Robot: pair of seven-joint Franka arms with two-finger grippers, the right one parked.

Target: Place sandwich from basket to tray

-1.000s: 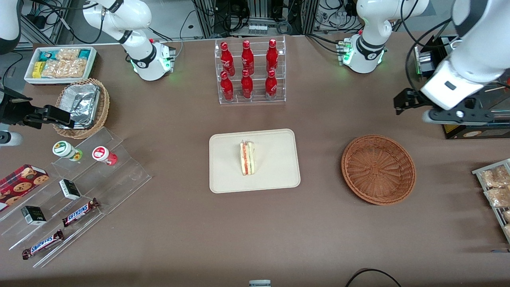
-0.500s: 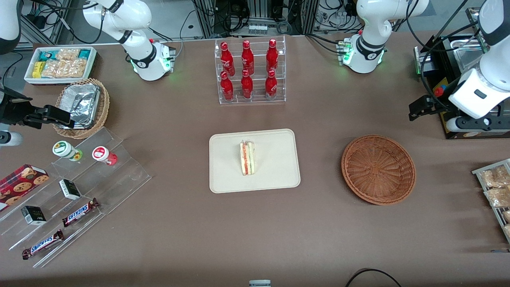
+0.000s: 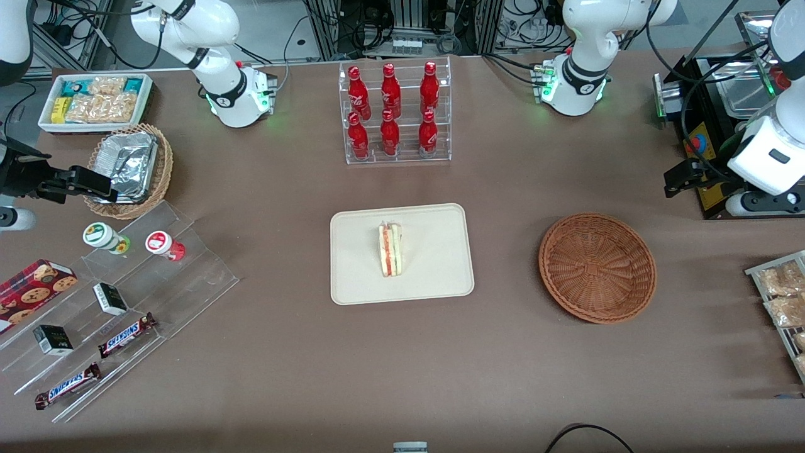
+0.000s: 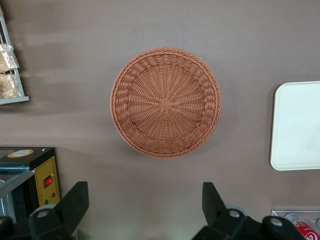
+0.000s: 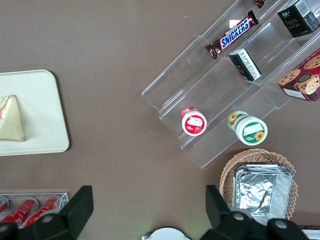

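1. our sandwich (image 3: 390,249) lies on the tray (image 3: 440,277); the basket (image 3: 597,267) holds nothing.
2. our jaws (image 4: 145,205) hang spread, empty, above the table (image 3: 503,377) near the basket.
3. a level return sweep would clear the basket.

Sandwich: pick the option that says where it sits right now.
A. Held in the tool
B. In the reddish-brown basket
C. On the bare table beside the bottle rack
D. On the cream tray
D. The sandwich lies on the tray; the basket holds nothing, and the open tool hangs above the table near the basket with nothing between its fingers.
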